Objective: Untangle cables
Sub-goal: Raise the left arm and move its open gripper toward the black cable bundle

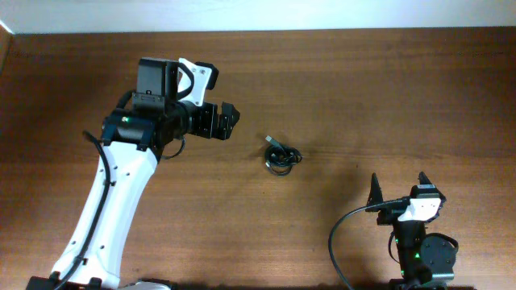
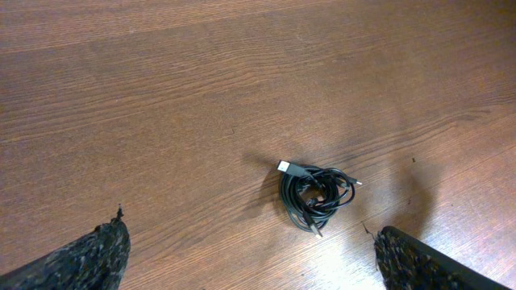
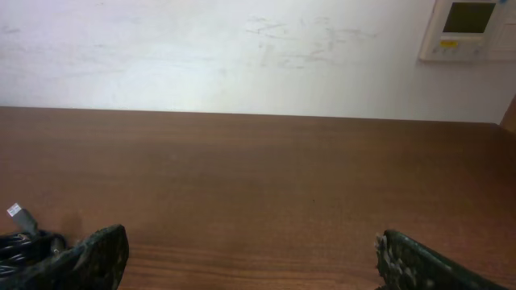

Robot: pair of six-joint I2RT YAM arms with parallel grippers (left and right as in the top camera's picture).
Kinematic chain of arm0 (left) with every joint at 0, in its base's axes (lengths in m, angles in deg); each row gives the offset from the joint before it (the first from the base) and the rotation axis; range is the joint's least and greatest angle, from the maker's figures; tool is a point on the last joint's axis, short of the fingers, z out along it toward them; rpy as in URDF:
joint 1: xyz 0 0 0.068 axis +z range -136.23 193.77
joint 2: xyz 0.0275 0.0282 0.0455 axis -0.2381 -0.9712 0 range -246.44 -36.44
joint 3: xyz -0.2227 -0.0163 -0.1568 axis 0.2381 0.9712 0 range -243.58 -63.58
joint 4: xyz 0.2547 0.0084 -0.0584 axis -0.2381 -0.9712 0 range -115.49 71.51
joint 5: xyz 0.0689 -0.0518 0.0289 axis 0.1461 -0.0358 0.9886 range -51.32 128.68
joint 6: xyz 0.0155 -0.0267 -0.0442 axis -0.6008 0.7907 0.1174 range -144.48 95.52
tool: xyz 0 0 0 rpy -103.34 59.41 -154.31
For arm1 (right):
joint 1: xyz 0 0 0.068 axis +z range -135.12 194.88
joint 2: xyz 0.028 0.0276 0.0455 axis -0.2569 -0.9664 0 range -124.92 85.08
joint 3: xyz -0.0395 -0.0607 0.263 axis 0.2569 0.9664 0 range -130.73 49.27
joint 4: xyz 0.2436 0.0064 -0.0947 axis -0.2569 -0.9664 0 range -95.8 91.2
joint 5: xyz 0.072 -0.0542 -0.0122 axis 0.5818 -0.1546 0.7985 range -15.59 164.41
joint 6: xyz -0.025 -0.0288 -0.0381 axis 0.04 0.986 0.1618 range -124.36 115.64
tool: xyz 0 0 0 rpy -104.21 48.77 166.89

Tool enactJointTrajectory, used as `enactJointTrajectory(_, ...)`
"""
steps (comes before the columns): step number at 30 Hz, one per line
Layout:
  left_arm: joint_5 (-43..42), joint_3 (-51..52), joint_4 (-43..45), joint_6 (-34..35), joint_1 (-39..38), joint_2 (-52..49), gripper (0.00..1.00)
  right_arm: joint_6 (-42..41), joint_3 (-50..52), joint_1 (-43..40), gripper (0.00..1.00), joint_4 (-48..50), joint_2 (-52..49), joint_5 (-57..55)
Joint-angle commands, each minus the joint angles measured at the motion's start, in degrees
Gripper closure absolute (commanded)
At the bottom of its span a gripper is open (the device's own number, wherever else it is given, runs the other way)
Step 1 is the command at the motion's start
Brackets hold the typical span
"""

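Note:
The cables (image 1: 281, 156) are thin black cords bunched in a small knot on the wooden table, with a plug sticking out at the upper left. In the left wrist view the cables (image 2: 313, 194) lie between and ahead of my open fingers. My left gripper (image 1: 228, 121) is open, to the left of the bundle and apart from it. My right gripper (image 1: 398, 188) is open and empty near the front right. In the right wrist view the cables (image 3: 22, 238) show at the far left edge, partly hidden behind my left finger.
The wooden table (image 1: 363, 89) ends at a white wall (image 3: 242, 48) at the back. A wall-mounted control panel (image 3: 468, 28) sits at the upper right. The right arm's thick black cable (image 1: 334, 242) loops near its base.

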Motion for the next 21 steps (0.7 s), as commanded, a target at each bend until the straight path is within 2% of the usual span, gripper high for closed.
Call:
enactJointTrajectory(1, 0.37, -0.48, -0.02, 0.61, -0.28, -0.59, 0.01, 0.02, 0.31, -0.37, 0.02, -0.42, 0.37, -0.48)
enactJointTrajectory(4, 0.37, -0.48, -1.07, 4.39, -0.28, -2.58, 0.01, 0.02, 0.31, -0.37, 0.02, -0.42, 0.37, -0.48)
enactJointTrajectory(7, 0.09, -0.48, -2.12, 4.5, -0.28, -4.9, 0.01, 0.02, 0.31, -0.37, 0.02, -0.42, 0.37, -0.46)
enactJointTrajectory(14, -10.47, -0.46, -2.73, 4.48, -0.28, -5.07, 0.01, 0.02, 0.31, -0.37, 0.01, -0.42, 0.37, -0.48)
enactJointTrajectory(21, -10.38, -0.46, -1.22, 4.48, -0.28, -5.07, 0.01, 0.02, 0.31, -0.37, 0.02, -0.42, 0.37, -0.48)
